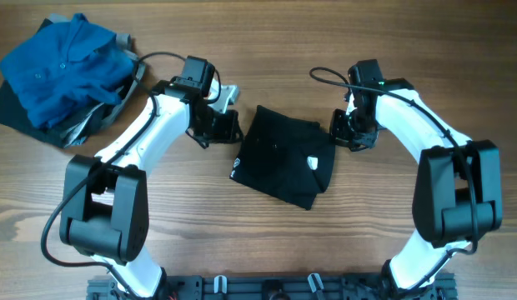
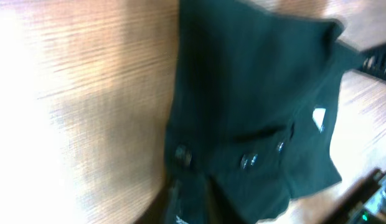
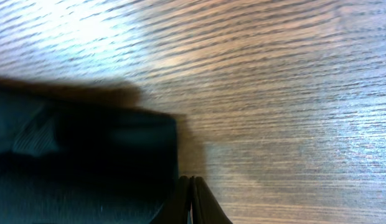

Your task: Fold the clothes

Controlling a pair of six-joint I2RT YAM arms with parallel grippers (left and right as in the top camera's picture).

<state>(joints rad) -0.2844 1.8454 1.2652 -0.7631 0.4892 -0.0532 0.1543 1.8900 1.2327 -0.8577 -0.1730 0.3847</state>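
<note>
The black garment (image 1: 282, 156) lies folded into a rough rectangle at the middle of the table, its small white tag (image 1: 313, 163) facing up and white print at its left edge. My left gripper (image 1: 218, 125) is at the garment's upper left edge. In the blurred left wrist view its fingers (image 2: 187, 186) look closed together at the edge of the cloth (image 2: 255, 93). My right gripper (image 1: 346, 129) is beside the garment's upper right corner. In the right wrist view its fingers (image 3: 192, 186) are shut and empty, just right of the cloth's edge (image 3: 87, 162).
A bright blue collared shirt (image 1: 62, 67) lies on a pile of grey and dark cloth (image 1: 100, 117) at the far left corner. Bare wooden table (image 1: 242, 242) lies in front of the garment. The arm bases stand at the front edge.
</note>
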